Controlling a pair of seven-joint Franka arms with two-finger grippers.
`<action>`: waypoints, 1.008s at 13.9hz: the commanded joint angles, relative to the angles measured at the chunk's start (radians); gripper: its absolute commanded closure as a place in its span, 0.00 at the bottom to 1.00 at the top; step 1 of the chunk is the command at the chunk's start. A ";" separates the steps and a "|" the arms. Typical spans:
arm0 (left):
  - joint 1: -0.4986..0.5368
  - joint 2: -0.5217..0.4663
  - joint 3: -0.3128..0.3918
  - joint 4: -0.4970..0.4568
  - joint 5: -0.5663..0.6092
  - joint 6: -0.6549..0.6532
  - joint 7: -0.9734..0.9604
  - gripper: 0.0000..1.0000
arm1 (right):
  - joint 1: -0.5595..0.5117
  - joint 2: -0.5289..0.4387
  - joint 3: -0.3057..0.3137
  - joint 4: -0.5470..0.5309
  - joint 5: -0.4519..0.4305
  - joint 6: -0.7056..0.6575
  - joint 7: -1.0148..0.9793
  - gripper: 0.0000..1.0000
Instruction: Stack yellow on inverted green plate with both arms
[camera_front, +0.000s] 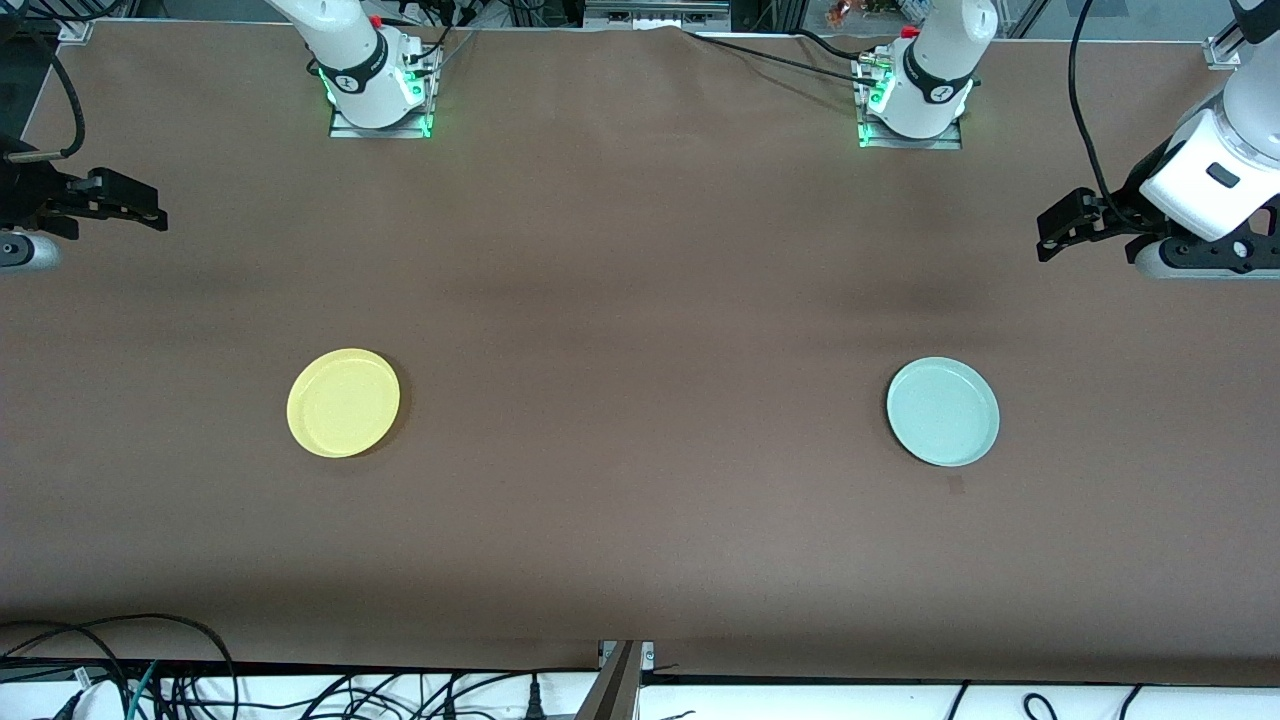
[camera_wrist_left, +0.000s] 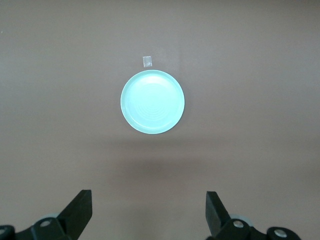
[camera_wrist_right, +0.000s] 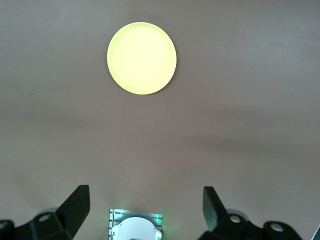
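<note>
The yellow plate (camera_front: 343, 402) lies flat, rim up, on the brown table toward the right arm's end; it also shows in the right wrist view (camera_wrist_right: 142, 58). The pale green plate (camera_front: 943, 411) lies flat toward the left arm's end, with faint rings on its upper face in the left wrist view (camera_wrist_left: 152, 102). My left gripper (camera_front: 1045, 235) hangs open and empty in the air at its end of the table (camera_wrist_left: 148, 200). My right gripper (camera_front: 158, 212) hangs open and empty at the other end (camera_wrist_right: 145, 197). Both are well away from the plates.
A small square tape mark (camera_front: 955, 485) sits on the table just nearer the front camera than the green plate. The arm bases (camera_front: 378, 90) (camera_front: 915, 100) stand along the table's back edge. Cables (camera_front: 180, 680) lie below the table's front edge.
</note>
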 joint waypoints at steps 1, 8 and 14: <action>0.005 0.010 -0.004 0.021 0.000 -0.023 -0.005 0.00 | -0.009 -0.006 0.006 -0.010 -0.007 0.005 0.011 0.00; -0.003 0.017 -0.010 0.061 0.001 -0.021 0.003 0.00 | -0.008 -0.006 0.006 -0.009 -0.007 0.005 0.011 0.00; 0.015 0.056 -0.001 0.077 0.000 -0.084 0.004 0.00 | -0.008 -0.006 0.006 -0.010 -0.007 0.005 0.011 0.00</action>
